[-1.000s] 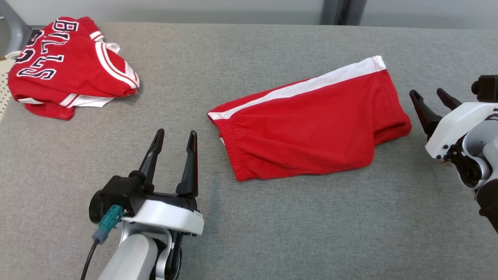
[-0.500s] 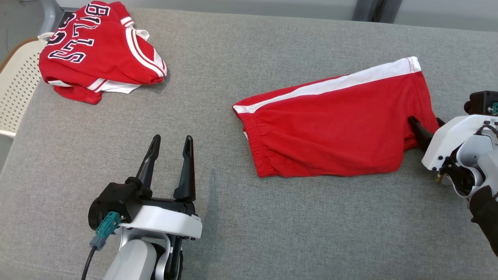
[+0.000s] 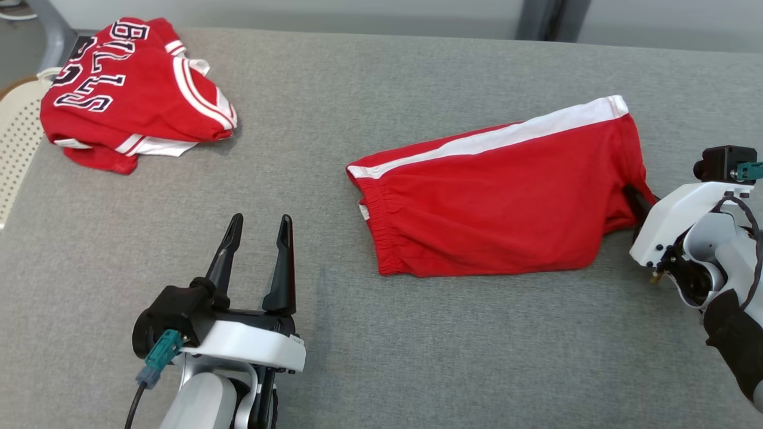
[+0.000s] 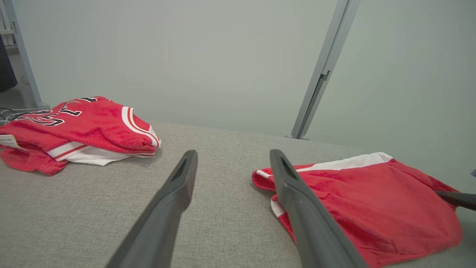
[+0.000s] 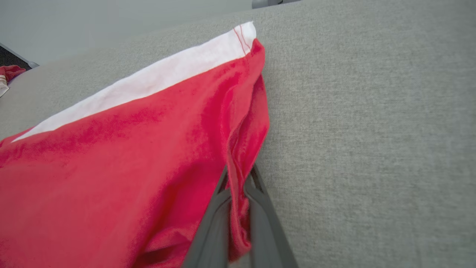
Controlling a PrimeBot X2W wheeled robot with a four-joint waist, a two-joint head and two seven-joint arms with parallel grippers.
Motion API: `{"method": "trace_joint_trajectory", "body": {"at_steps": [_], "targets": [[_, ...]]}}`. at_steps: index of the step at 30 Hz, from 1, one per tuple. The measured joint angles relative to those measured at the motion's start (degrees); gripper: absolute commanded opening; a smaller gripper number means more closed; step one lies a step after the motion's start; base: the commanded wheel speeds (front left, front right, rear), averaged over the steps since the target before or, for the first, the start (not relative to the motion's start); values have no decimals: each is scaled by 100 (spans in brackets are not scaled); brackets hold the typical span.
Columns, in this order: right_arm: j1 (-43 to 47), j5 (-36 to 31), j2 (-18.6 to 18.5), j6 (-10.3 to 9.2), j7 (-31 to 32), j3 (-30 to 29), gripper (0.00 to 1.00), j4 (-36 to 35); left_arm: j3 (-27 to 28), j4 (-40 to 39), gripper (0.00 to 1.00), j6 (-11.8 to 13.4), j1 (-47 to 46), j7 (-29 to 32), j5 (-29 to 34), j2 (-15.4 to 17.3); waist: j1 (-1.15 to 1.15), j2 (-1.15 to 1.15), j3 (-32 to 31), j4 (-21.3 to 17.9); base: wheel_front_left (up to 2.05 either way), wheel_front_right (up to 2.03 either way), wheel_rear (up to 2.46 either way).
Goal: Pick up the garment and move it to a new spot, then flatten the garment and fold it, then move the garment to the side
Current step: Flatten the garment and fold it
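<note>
Shorts (image 3: 495, 196) lie mid-frame; right claw (image 5: 238, 175) grips their right-edge hem, apparently for dragging; left claw (image 3: 261, 219) stands open, empty.

Head camera looks down from above onto the grey counter (image 3: 417, 357). Left wrist camera sits low, facing across it toward the wall (image 4: 186, 56). Right wrist camera sits very close to the red shorts (image 5: 111, 167), which all three views share.

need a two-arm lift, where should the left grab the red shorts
Grip the red shorts by the gathered waistband, coming from the robot's left: that edge faces the open left end effector, opposite the hem the right end effector pinches.
</note>
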Motion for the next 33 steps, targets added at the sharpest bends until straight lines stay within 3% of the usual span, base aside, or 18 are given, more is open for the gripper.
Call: {"method": "trace_joint_trajectory", "body": {"at_steps": [20,28,33], "targets": [[1291,1043,-505,0,-714,-447,0,-1087,-171,-57,100,-121,308,1,149,-31,0,0,-377,-874,0,0,0],[1268,1026,-503,-1,-747,-434,0,-1137,-223,7,100,-155,324,0,111,-32,0,0,-460,-931,0,0,0],[904,646,-377,-1,-779,-189,0,-1535,-292,29,100,-148,325,0,88,-34,0,0,-548,-831,0,0,0]]}}
